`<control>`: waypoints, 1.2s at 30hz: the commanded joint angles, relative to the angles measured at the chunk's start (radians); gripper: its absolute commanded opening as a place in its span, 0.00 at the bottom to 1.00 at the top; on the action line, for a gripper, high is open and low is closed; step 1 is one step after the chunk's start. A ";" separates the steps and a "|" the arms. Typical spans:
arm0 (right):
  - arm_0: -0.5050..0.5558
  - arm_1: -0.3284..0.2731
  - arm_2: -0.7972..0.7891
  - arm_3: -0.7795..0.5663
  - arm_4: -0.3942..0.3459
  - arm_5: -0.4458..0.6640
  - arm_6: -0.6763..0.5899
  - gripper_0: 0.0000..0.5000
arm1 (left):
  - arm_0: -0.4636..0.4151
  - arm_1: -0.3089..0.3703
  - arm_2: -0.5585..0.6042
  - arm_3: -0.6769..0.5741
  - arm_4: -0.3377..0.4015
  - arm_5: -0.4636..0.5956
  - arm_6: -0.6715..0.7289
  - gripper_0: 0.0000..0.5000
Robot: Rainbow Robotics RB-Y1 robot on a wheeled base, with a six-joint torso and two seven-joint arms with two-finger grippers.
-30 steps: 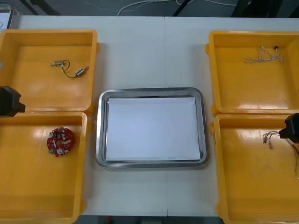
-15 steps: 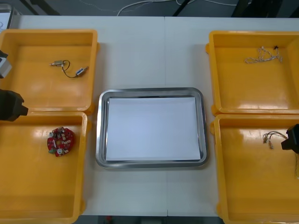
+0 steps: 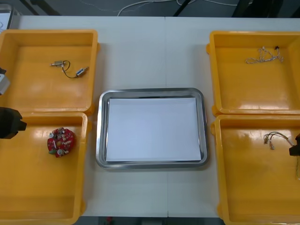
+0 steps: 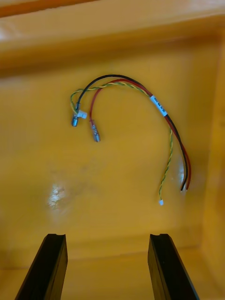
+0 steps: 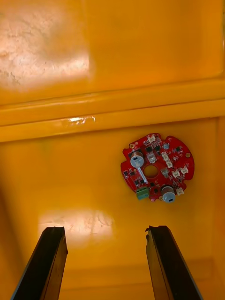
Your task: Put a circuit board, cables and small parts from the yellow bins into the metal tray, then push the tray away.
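Pick-up step; tray (image 3: 152, 93) at table centre unfilled. Left gripper (image 5: 105, 229) spread above board (image 5: 157, 167), near-left corner bin (image 3: 37, 187). Right gripper (image 4: 107, 236) spread above cable (image 4: 159, 105), near-right corner bin (image 3: 253, 187). Next: descend, straddle, clamp.

Edge cropping
The front view's sides are cutting off the left end effector (image 3: 10, 123) and right end effector (image 3: 295, 150).

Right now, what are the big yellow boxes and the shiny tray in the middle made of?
The square yellow bins look like glossy moulded plastic: soft glare patches, rounded rims. The rectangular metal tray looks like polished steel: mirror-bright rim; its white inside looks matt, perhaps paper.
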 commanded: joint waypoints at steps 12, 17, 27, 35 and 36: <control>0.149 0.006 -0.056 0.065 0.002 -0.195 0.007 1.00 | 0.072 -0.096 0.066 -0.015 -0.061 -0.051 -0.489 1.00; 0.164 0.014 -0.056 0.103 0.000 -0.237 -0.009 1.00 | 0.115 -0.106 0.066 0.010 -0.042 -0.140 -0.644 1.00; 0.198 0.043 -0.056 0.154 0.041 -0.270 -0.029 1.00 | 0.126 -0.116 0.049 0.091 0.025 -0.177 -0.877 1.00; 0.204 0.089 -0.053 0.192 0.078 -0.270 -0.013 1.00 | 0.194 -0.117 0.005 0.103 0.021 -0.309 -1.051 1.00; 0.204 0.097 -0.053 0.192 0.084 -0.269 -0.013 1.00 | 0.206 -0.117 -0.001 0.103 0.021 -0.327 -1.071 1.00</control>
